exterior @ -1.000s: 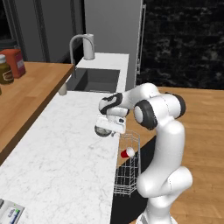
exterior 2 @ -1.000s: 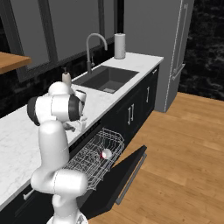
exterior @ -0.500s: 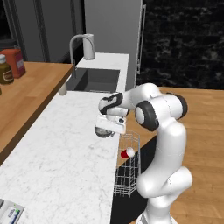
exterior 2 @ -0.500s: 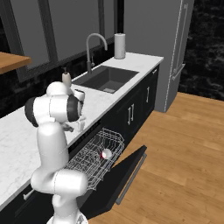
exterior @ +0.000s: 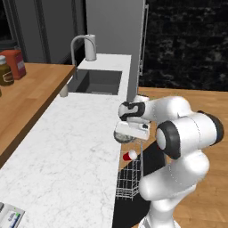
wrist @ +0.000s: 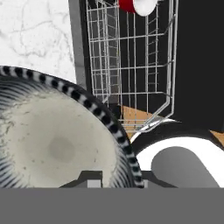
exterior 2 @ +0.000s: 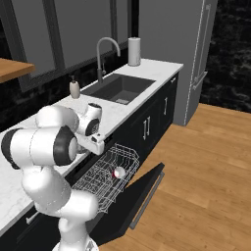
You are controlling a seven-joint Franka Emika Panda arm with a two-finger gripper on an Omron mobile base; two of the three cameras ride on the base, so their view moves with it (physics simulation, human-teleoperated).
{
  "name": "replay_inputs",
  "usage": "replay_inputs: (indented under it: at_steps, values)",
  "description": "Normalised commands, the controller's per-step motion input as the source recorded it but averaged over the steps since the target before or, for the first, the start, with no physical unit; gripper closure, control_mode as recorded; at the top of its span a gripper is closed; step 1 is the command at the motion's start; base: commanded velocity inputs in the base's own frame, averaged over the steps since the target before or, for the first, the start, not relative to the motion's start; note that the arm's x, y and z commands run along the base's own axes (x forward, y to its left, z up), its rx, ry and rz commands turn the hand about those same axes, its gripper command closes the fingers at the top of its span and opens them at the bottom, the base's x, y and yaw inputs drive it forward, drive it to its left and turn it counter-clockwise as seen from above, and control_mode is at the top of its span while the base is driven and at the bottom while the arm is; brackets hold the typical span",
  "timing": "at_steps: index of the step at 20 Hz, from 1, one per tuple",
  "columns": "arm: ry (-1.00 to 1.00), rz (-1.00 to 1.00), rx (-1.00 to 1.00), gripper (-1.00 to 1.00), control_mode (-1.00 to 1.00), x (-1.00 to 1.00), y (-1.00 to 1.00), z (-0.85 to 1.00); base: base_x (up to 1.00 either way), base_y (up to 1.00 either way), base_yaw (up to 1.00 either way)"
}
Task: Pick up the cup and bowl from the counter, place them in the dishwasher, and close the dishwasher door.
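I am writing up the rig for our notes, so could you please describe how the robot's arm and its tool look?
The arm is built of glossy white rounded segments, joined by dark grey to black ring-shaped joints. The wrist section is white with black bands, ending in a white boxy tool. No cables or printed markings can be made out.

One red cup [exterior: 129, 155]; one grey bowl [wrist: 57, 144]; one white wire rack [exterior 2: 105, 174]; one tap [exterior 2: 105, 55]; one soap dispenser [exterior 2: 74, 89]; two jars [exterior: 6, 73].
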Motion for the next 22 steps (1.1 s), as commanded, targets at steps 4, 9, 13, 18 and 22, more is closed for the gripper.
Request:
replay_inputs:
  at_steps: [4, 9, 13, 18, 22]
  values:
    - [-0.28, 0.18, 0.00, 1.00, -1.00, -0.99, -0.87, 0.07, 0.00, 0.00, 0.00]
    - [-0.15, 0.18, 0.04, 1.00, -1.00, -0.40, -0.91, 0.00, 0.00, 0.00, 0.00]
    - [-0.01, 0.22, 0.10, 1.00, -1.00, -0.04, -0.84, -0.01, 0.00, 0.00, 0.00]
    - [0.00, 0.16, 0.04, 1.00, -1.00, 0.00, -0.41, -0.11, 0.00, 0.00, 0.00]
    - [-0.01, 0.08, 0.00, 1.00, -1.00, 0.20, -0.09, -0.36, 0.00, 0.00, 0.00]
